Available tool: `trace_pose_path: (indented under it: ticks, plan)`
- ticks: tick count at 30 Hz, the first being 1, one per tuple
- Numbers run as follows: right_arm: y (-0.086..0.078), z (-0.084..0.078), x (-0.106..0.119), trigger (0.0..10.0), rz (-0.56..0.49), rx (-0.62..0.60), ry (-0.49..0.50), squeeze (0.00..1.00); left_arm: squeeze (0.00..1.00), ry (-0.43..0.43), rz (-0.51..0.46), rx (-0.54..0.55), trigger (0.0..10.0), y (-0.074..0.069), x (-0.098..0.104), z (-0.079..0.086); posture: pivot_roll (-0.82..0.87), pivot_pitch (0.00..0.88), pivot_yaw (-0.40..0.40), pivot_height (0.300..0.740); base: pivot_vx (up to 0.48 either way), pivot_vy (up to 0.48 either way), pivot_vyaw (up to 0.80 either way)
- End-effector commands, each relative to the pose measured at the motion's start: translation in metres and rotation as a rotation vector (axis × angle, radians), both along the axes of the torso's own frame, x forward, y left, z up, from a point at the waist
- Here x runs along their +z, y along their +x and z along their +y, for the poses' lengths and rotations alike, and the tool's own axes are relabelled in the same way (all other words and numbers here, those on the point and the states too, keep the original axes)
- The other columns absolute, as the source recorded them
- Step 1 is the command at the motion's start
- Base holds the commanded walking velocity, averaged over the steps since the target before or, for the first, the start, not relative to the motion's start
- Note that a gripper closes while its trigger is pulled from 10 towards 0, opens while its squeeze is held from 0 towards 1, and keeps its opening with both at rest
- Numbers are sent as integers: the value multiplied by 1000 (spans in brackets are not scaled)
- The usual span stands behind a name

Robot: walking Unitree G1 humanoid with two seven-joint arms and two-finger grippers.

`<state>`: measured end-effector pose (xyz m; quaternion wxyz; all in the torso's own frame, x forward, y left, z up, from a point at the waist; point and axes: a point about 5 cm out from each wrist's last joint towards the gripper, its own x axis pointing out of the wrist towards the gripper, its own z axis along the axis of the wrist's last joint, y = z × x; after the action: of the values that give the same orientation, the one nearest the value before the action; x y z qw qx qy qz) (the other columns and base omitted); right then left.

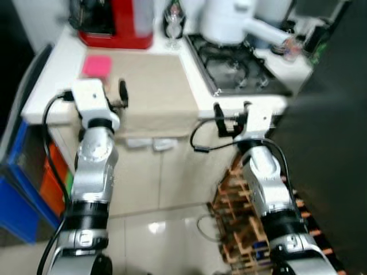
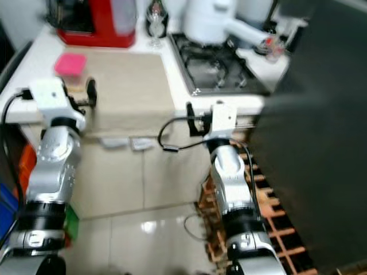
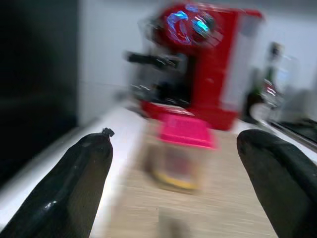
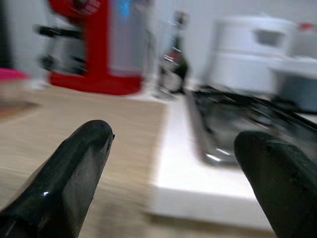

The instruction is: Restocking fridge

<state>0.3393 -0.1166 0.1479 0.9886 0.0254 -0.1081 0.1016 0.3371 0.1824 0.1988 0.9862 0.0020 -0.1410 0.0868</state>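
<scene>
A small clear jar with a pink lid [image 1: 96, 66] stands on a beige mat on the white counter [image 1: 51, 74], near the mat's left edge. My left gripper [image 1: 114, 94] is at the counter's front edge just short of the jar, open; in the left wrist view the jar [image 3: 181, 148] sits blurred ahead between the two black fingers [image 3: 79, 178]. My right gripper [image 1: 232, 117] is open too, level with the counter edge by the gas hob [image 1: 235, 69], nothing between its fingers [image 4: 74, 168].
A red coffee machine [image 1: 114, 23], a wine glass [image 1: 172, 26] and a white appliance [image 1: 226, 20] line the back. A large dark panel [image 1: 330, 149] fills the right. A wooden rack [image 1: 241, 212] stands below it; blue and orange bins [image 1: 23, 189] at left.
</scene>
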Motion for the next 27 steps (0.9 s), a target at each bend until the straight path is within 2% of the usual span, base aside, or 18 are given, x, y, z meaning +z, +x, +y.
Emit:
trace_pose_path:
  ticks: [1, 3, 14, 21, 27]
  plan:
    - [0, -11, 3, 10000, -3, -26, 4, 0, 0, 35, -12, -23, 10000, -1, 5, -10, -8, 0, -56, 740, 0, 0, 669]
    - [2, -13, 2, 10000, 5, -43, 6, 0, 0, 43, -13, -22, 10000, 0, 5, -11, -8, 0, -58, 740, 0, 0, 663]
    - [-2, -10, 3, 10000, 1, -52, 9, 0, 0, 69, 62, -94, 10000, 3, -7, -15, -7, 0, -46, 740, 0, 0, 0]
    - [-3, -8, -1, 10000, 3, -70, 15, 0, 0, 66, 69, -161, 10000, 8, -6, -14, -2, 0, -15, 740, 0, 0, 0]
    - [2, -9, 5, 10000, -20, -97, 25, 0, 0, 71, 91, -192, 10000, 16, -7, -21, -18, 0, 23, 740, 0, 0, 0]
